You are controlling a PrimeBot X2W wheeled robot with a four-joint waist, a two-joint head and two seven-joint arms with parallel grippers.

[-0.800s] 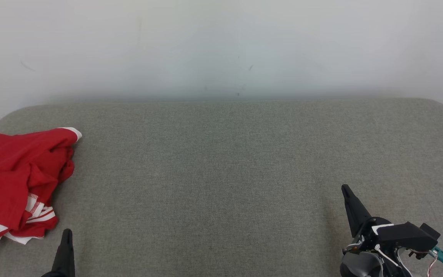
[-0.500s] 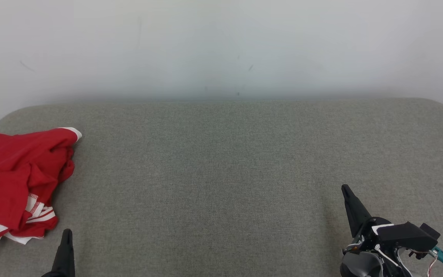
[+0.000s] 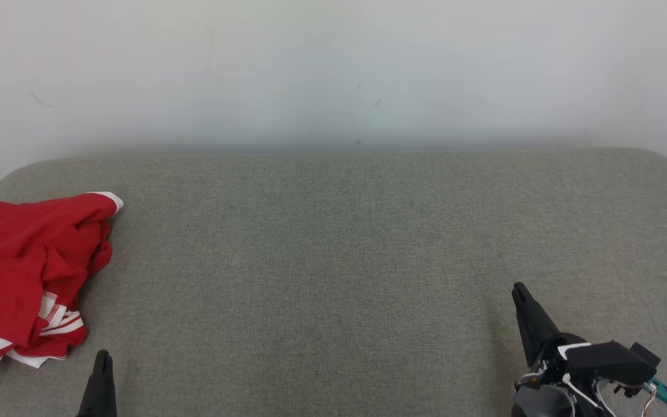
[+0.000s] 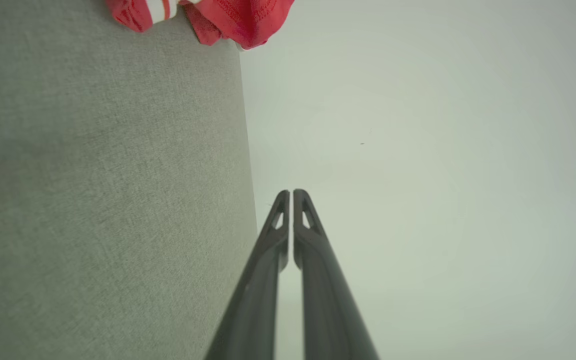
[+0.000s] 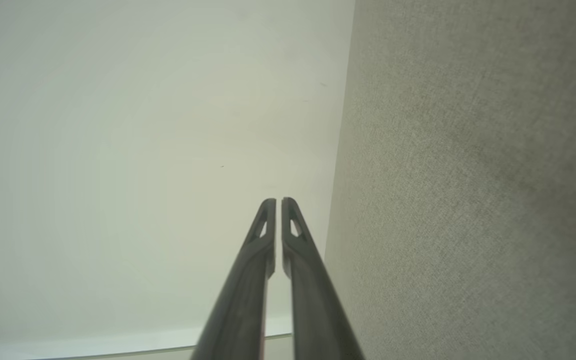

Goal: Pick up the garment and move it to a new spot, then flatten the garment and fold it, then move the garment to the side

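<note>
**Operator:** Where is the work item?

**Technician:** The crumpled red garment with white stripes (image 3: 26,272) lies at the left end of the grey fabric-covered bench (image 3: 333,260), near its rounded far-left corner. It covers the left edge there. Whether it hangs over that edge cannot be determined. A white-trimmed end points toward the far edge.

**Operator:** State of each hand?

**Technician:** Left hand (image 3: 102,354): fingers together, nothing between them. It sits at the near edge, just right of the garment's striped hem and apart from it. Right hand (image 3: 519,288): fingers together, nothing held, positioned toward the near-right corner.

**Operator:** Room for moving?

**Technician:** An unbroken stretch of grey fabric runs from the garment across the centre to the rounded far-right corner. The far edge meets a plain white wall (image 3: 333,69).
</note>
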